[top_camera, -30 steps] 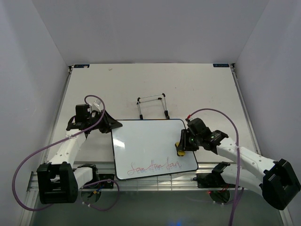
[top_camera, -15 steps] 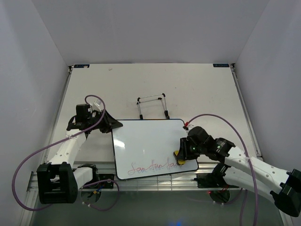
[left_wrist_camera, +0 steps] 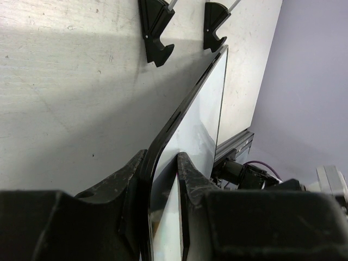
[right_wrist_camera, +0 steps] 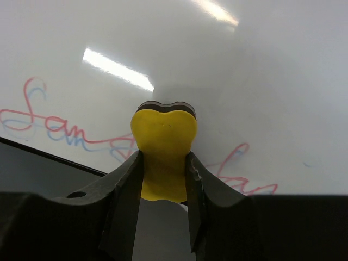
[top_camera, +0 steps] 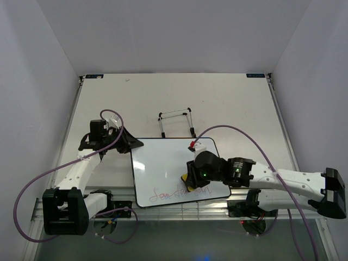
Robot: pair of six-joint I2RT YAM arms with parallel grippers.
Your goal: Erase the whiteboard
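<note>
Yellow eraser (right_wrist_camera: 163,136) sits pinched in my right gripper's (right_wrist_camera: 163,160) closed jaws, held above the whiteboard (right_wrist_camera: 261,81) over red scribble (right_wrist_camera: 60,128). The left wrist view shows my left gripper (left_wrist_camera: 161,159) clamping the board's black rim. Overhead, the board lies tilted over the table (top_camera: 228,98), a wire stand (top_camera: 175,120) just behind it.

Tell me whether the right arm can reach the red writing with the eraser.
Probably yes: the right end effector holds the yellow eraser just above the whiteboard, right beside the red writing, and nothing lies between them on the board.
</note>
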